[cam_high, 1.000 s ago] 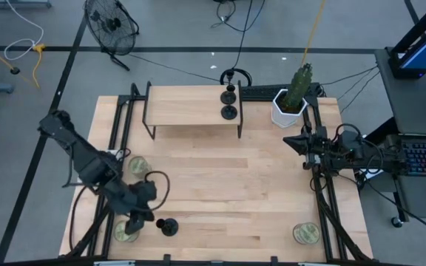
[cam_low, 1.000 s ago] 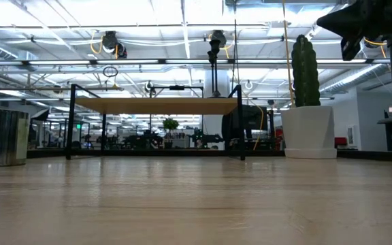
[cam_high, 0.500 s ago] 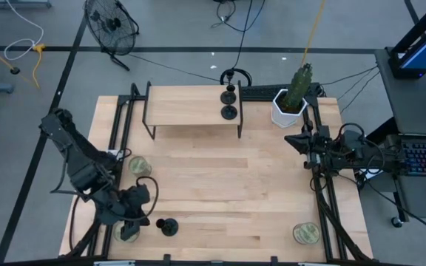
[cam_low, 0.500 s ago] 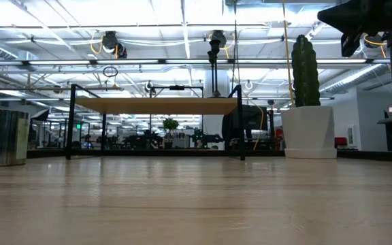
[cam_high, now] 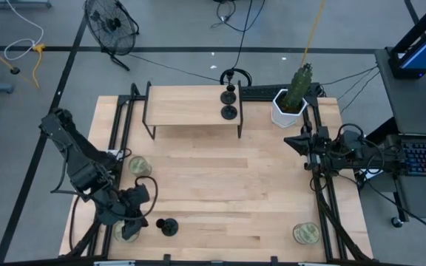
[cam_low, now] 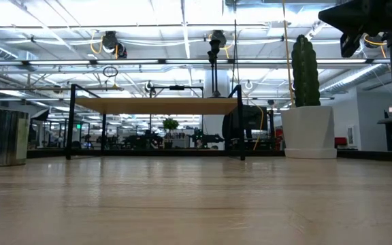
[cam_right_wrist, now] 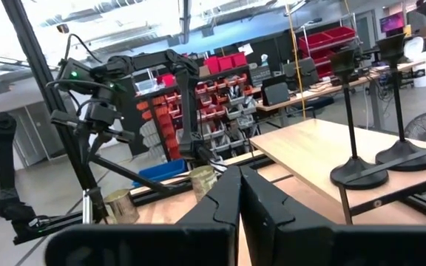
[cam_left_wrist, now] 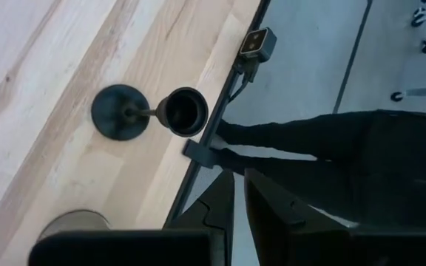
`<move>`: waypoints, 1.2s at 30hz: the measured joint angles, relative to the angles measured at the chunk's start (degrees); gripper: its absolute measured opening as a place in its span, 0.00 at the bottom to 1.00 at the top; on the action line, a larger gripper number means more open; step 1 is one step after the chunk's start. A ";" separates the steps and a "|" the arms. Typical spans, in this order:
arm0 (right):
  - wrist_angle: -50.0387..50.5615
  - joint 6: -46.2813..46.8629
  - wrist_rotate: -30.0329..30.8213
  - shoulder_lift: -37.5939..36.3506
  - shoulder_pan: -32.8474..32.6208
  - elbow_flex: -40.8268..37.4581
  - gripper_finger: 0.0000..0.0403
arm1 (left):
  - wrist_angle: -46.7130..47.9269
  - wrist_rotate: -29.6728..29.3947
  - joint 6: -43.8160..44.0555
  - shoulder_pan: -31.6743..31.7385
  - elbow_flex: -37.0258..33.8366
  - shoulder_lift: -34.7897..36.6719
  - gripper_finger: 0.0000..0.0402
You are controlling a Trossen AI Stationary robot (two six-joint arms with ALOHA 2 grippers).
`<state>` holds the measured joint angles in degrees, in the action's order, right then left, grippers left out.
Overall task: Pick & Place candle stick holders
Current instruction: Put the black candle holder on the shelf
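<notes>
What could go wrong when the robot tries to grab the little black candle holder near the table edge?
The candle stick holder stands close to the table's front edge, so a bump from the left tool might knock it off. A glass jar candle sits right under that tool and could get nudged too.

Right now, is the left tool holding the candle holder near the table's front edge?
No. The candle holder stands free on the table beside the left tool.
</notes>
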<state>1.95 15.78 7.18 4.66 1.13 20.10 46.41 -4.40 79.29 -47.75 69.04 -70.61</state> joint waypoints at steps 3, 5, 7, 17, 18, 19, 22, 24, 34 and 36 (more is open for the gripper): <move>0.01 0.01 0.00 0.01 0.00 0.00 0.00 | 0.02 -0.15 2.55 0.02 0.00 0.00 0.09; 0.01 0.01 0.00 0.01 0.00 0.00 0.00 | 0.19 -0.60 3.49 0.02 0.00 0.00 0.09; 0.01 0.01 0.00 0.01 0.00 0.00 0.00 | 0.45 -2.28 3.78 0.02 0.00 0.00 0.09; -0.01 0.01 -0.02 0.01 0.00 0.00 0.00 | 0.31 -4.70 4.10 0.04 0.00 0.00 0.09; 0.01 0.01 -0.02 0.01 0.00 0.00 0.00 | 0.31 -3.86 4.49 0.04 0.00 0.00 0.09; -0.01 0.03 -0.01 0.01 0.00 0.00 0.00 | 0.31 -3.11 4.99 0.04 0.00 0.00 0.09; -0.01 0.03 -0.02 0.01 0.00 0.00 0.00 | 0.33 -2.03 6.14 0.04 0.00 0.00 0.09; -0.01 0.02 -0.02 0.01 0.00 0.00 0.00 | 0.87 -2.07 7.51 0.04 0.00 0.00 0.09; -0.03 0.01 -0.02 0.01 0.00 0.00 0.00 | 2.49 -2.10 10.77 0.04 0.00 0.00 0.14; -0.03 0.03 -0.02 0.01 0.00 0.02 0.00 | 2.52 -2.19 10.95 0.04 0.00 0.00 0.20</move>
<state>1.91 15.81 7.16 4.67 1.13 20.12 48.93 -6.59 90.24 -47.70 69.04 -70.61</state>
